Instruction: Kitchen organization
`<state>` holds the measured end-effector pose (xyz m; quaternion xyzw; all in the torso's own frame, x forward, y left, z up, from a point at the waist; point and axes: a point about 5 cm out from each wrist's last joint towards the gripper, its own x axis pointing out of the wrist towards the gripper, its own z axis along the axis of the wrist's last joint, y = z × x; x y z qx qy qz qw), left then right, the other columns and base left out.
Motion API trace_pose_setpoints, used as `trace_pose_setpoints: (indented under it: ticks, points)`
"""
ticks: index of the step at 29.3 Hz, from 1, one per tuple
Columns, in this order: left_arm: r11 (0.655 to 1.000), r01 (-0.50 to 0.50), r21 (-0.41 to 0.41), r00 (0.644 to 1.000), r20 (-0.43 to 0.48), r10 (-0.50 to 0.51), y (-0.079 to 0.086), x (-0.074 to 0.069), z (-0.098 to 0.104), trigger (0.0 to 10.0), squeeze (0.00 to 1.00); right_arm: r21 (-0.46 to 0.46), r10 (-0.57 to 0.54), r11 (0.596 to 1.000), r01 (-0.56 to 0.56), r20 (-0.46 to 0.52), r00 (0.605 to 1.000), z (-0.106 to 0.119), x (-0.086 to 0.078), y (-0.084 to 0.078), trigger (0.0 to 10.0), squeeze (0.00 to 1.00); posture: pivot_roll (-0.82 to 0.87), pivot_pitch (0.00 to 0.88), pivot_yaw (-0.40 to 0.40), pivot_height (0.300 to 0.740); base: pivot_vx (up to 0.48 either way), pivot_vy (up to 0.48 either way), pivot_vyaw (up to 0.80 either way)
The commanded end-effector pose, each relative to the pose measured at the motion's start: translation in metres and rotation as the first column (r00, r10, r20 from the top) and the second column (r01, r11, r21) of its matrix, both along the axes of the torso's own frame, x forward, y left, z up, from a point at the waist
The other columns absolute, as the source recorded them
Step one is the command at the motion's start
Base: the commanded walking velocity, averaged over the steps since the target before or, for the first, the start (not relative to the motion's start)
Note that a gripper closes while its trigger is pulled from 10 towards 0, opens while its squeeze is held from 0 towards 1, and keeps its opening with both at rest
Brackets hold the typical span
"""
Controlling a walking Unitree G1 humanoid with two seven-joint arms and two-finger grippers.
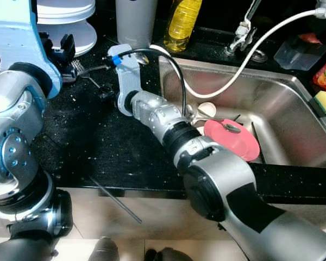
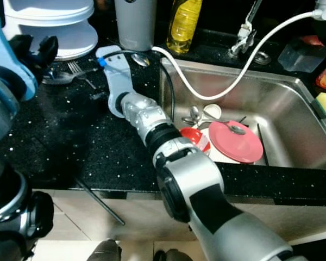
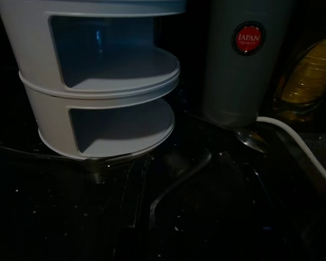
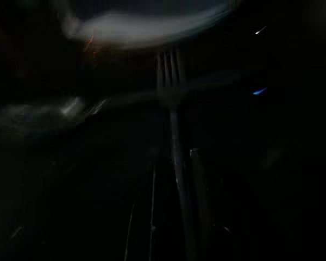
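Where right end effector [image 2: 92, 81] reaches fork [image 4: 171, 103] (grip unclear), wrist view dark

A fork [image 2: 75, 69] is at the right gripper, seen against the black counter [image 2: 70, 141], whether gripped or not unclear, tines toward the white tiered rack [image 2: 54, 22], its handle running back under the robot's right wrist. A spoon [image 2: 55, 78] lies beside it, crossing near the tines, just in front of the rack's base. Another spoon [image 2: 140, 59] rests by the foot of the grey tumbler [image 2: 135, 22], its bowl just beside the sink's [image 2: 293, 136] rim. The rack stands upright, two open shelves showing. In the sink a pink plate [image 2: 236, 142] lies face down over white dishes, a red bowl [image 2: 195, 137] beside it, with two spoons [image 2: 194, 115] near a small white cup [image 2: 212, 112].
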<state>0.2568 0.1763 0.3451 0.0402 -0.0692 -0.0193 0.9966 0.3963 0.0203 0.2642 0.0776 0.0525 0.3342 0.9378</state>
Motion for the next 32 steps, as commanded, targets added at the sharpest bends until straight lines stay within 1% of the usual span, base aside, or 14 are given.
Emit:
trace_pose_setpoints:
  ticks: [1, 5, 6, 7, 9, 12, 13, 14, 15, 16, 20, 22, 27, 32]
  points:
    - [0.999, 0.042, 0.004, 0.999, 0.003, -0.042, -0.007, 0.001, -0.001, 10.0, 0.0, 0.057, -0.049, 0.997, 0.046, 0.063, 0.997, 0.023, 0.007, -0.015, 0.0, 0.0, 0.4, 0.041, -0.111, 0.74, 0.0, 0.0, 0.0]
    - [0.999, 0.045, 0.003, 0.999, 0.002, -0.045, -0.007, 0.002, -0.001, 10.0, 0.0, 0.063, -0.078, 0.995, 0.073, 0.09, 0.993, 0.031, 0.01, -0.024, 0.0, 0.0, 0.4, 0.04, -0.108, 0.74, 0.0, 0.0, 0.0]
    - [0.999, 0.05, 0.003, 0.999, 0.002, -0.05, -0.008, 0.003, -0.001, 10.0, 0.0, 0.049, -0.138, 0.99, 0.132, 0.128, 0.982, 0.039, 0.016, -0.041, 0.0, 0.0, 0.39, 0.035, -0.1, 0.74, 0.0, 0.0, 0.0]
    - [0.999, 0.05, 0.003, 0.999, 0.002, -0.05, -0.008, 0.003, -0.001, 10.0, 0.0, 0.049, -0.138, 0.99, 0.132, 0.128, 0.982, 0.039, 0.016, -0.041, 0.0, 0.0, 0.39, 0.035, -0.1, 0.74, 0.0, 0.0, 0.0]
    - [0.998, 0.064, 0.002, 0.998, 0.002, -0.064, -0.01, 0.004, -0.001, 10.0, 0.0, -0.026, -0.28, 0.957, 0.289, 0.171, 0.945, 0.04, 0.026, -0.082, 0.0, 0.0, 0.37, 0.033, -0.09, 0.74, 0.0, 0.0, 0.0]
    - [0.998, 0.068, 0.002, 0.998, 0.002, -0.068, -0.01, 0.005, -0.001, 10.0, 0.0, -0.055, -0.324, 0.939, 0.338, 0.181, 0.929, 0.038, 0.029, -0.095, 0.0, 0.0, 0.37, 0.033, -0.09, 0.74, 0.0, 0.0, 0.0]
    - [0.997, 0.072, 0.002, 0.997, 0.002, -0.072, -0.011, 0.006, 0.0, 10.0, 0.0, -0.088, -0.363, 0.92, 0.383, 0.182, 0.914, 0.033, 0.031, -0.108, 9.8, 0.0, 0.37, 0.033, -0.084, 0.74, 0.0, 0.0, 0.0]
    - [0.997, 0.076, 0.002, 0.997, 0.002, -0.076, -0.011, 0.006, 0.0, 10.0, 0.0, -0.125, -0.405, 0.894, 0.43, 0.182, 0.896, 0.026, 0.033, -0.122, 10.0, 0.0, 0.36, 0.034, -0.077, 0.74, 0.0, 0.0, 0.0]
    - [0.997, 0.076, 0.002, 0.997, 0.002, -0.076, -0.011, 0.006, 0.0, 10.0, 0.0, -0.125, -0.405, 0.894, 0.43, 0.182, 0.896, 0.026, 0.033, -0.122, 10.0, 0.0, 0.36, 0.034, -0.077, 0.74, 0.0, 0.0, 0.0]
    - [0.997, 0.08, 0.005, 0.997, 0.001, -0.08, -0.012, 0.007, -0.001, 10.0, 0.0, -0.158, -0.494, 0.837, 0.523, 0.191, 0.848, 0.014, 0.034, -0.154, 10.0, 0.0, 0.36, 0.034, -0.071, 0.74, 0.0, 0.0, 0.0]
    - [0.997, 0.079, 0.01, 0.997, 0.002, -0.079, -0.011, 0.007, -0.002, 10.0, 0.0, -0.135, -0.531, 0.813, 0.566, 0.228, 0.816, 0.016, 0.033, -0.167, 10.0, 0.0, 0.35, 0.034, -0.069, 0.74, 0.0, 0.0, 0.0]
    - [0.997, 0.078, 0.013, 0.997, 0.008, -0.078, -0.011, 0.007, -0.003, 10.0, 0.0, -0.094, -0.561, 0.795, 0.6, 0.262, 0.785, 0.019, 0.032, -0.178, 10.0, 0.0, 0.34, 0.035, -0.068, 0.74, 0.0, 0.0, 0.0]
    - [0.996, 0.083, 0.02, 0.996, 0.024, -0.084, -0.013, 0.003, -0.015, 10.0, 0.0, 0.154, -0.657, 0.747, 0.647, 0.325, 0.681, 0.032, 0.017, -0.208, 10.0, 0.0, 0.3, 0.037, -0.063, 0.74, 0.0, 0.0, 0.0]
    - [0.995, 0.09, 0.039, 0.995, 0.031, -0.091, -0.02, 0.0, -0.023, 10.0, 0.0, 0.236, -0.686, 0.723, 0.65, 0.364, 0.631, 0.036, 0.004, -0.218, 10.0, 0.0, 0.27, 0.036, -0.051, 0.74, 0.0, 0.0, 0.0]
